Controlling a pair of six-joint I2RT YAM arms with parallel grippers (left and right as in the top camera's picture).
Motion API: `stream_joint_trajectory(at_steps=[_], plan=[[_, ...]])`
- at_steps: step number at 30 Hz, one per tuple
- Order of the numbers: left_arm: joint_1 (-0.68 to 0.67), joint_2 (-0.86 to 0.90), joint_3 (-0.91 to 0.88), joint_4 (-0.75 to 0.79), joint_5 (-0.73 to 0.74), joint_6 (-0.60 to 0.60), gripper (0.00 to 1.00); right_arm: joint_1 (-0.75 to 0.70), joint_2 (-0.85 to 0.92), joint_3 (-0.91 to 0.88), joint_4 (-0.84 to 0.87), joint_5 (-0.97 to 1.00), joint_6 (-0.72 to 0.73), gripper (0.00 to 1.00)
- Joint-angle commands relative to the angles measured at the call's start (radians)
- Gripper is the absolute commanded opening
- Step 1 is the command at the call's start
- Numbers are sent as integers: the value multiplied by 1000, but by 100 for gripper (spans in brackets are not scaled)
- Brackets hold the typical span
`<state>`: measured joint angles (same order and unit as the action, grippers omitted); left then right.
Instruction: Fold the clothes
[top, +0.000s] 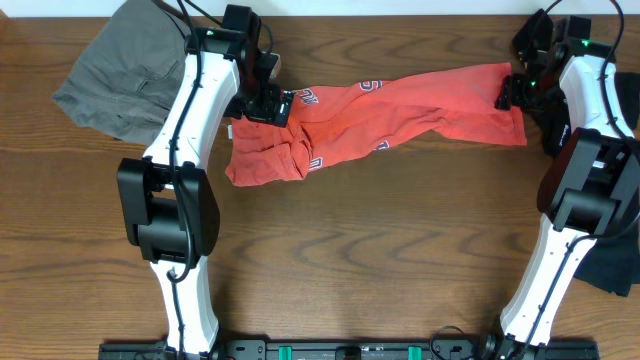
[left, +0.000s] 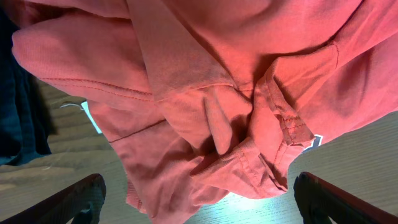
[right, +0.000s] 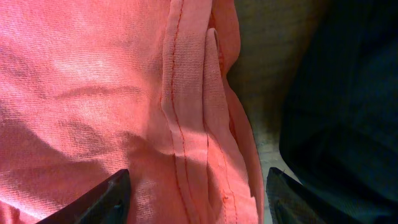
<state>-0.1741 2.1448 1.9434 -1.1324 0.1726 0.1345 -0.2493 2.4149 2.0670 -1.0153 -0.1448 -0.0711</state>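
A: Where does the T-shirt (top: 400, 105) lie?

B: Across the far half of the table (top: 380, 230), as a twisted band from a bunched heap at ten o'clock to a flatter hem at two o'clock.

A: And the grippers?

B: The left gripper (top: 275, 105) hovers over the heap, fingers spread wide, grasping nothing. The right gripper (top: 508, 92) straddles the stitched hem (right: 180, 124), fingers apart and not pinching it.

A: How will it handle?

B: It looks like a light, limp knit, so it probably sags and drags wherever it is unsupported. The doubled hem looks the firmest place to take hold, and on the other side a stitched edge in the heap.
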Motion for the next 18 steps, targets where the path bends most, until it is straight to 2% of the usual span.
stream_joint_trajectory(at_steps=[1, 10, 12, 13, 17, 18], plan=[[1, -33, 26, -3, -9, 6, 98, -9, 9, -23, 6, -17, 19, 68], [1, -33, 26, -3, -9, 7, 98, -17, 9, -136, 66, -36, 34, 68], [1, -33, 26, -3, -9, 7, 98, -20, 9, -157, 71, -51, 39, 65], [1, -33, 26, -3, -9, 7, 98, -20, 9, -164, 73, -51, 50, 63], [1, -33, 26, -3, -9, 7, 98, -21, 9, -168, 80, -70, 79, 30], [1, -33, 26, -3, -9, 7, 98, -22, 8, -166, 82, -69, 79, 25]])
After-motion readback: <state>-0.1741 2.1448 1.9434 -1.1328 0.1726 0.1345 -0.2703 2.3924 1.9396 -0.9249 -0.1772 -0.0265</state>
